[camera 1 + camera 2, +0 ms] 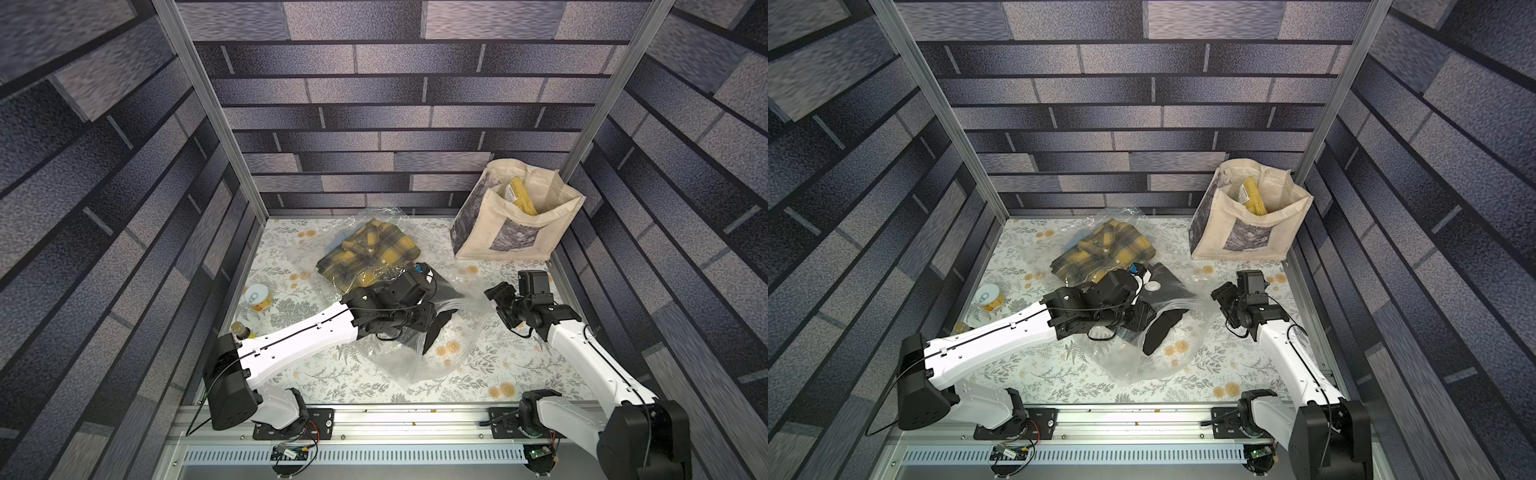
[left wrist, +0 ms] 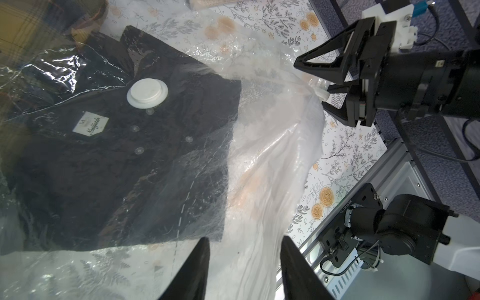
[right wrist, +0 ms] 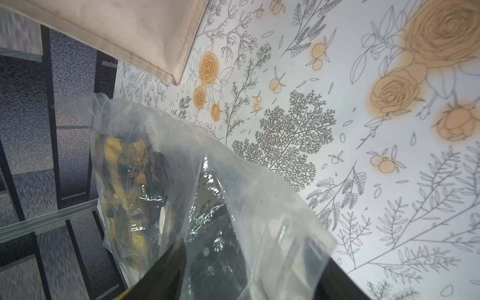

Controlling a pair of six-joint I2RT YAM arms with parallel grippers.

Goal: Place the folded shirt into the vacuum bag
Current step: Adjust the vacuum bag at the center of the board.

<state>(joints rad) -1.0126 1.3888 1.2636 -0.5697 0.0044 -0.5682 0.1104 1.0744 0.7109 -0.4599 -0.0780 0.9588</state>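
The folded black shirt (image 2: 130,168) lies inside the crinkly transparent vacuum bag (image 2: 272,155), just ahead of the left gripper (image 2: 244,237), whose fingers are spread and hold nothing. The right gripper (image 2: 309,83) is open at the bag's raised mouth edge. The shirt's white label (image 2: 90,126) reads "M" above a script word, roughly "Noujiyatan", beside the round white valve cap (image 2: 147,92). A yellow plaid shirt (image 1: 365,249) shares the bag. The beige canvas tote (image 1: 478,237) holds a yellow packet (image 1: 521,201).

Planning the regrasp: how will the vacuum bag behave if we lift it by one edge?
Likely floppy: the vacuum bag is thin crinkled film, draping in folds. Probably slippery, given its glossy highlights. Lifted by one edge, the black shirt inside may well slide toward the low end.
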